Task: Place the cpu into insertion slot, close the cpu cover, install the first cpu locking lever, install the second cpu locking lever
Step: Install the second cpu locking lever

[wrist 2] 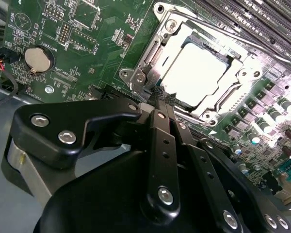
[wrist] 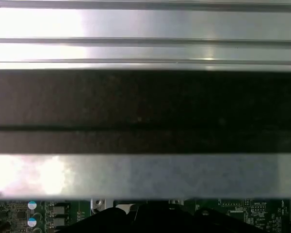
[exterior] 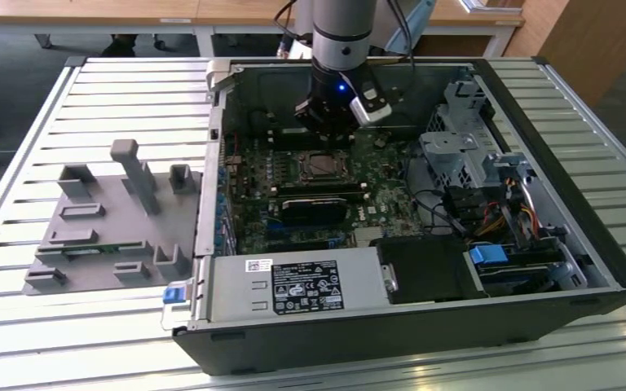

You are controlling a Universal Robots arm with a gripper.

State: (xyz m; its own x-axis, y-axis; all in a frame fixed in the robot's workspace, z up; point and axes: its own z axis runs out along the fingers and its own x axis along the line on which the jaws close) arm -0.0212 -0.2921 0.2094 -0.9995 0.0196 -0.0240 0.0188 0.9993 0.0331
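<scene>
My own links hide the near edge of the insertion slot (wrist 2: pixel 184 73), where one cpu (wrist 2: pixel 196 73) sits under one lowered cpu cover (wrist 2: pixel 150 63). My pincer (wrist 2: pixel 161 94) is closed on nothing beside that edge. In the exterior view my arm hides the case (exterior: pixel 574 244) behind it.

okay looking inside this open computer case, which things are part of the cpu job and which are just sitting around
Part of the job:
cpu, seated in the insertion slot
cpu cover, down around the cpu
gripper, fingers together by the cover's edge

Just there:
coin battery
power supply
grey fixture block
</scene>
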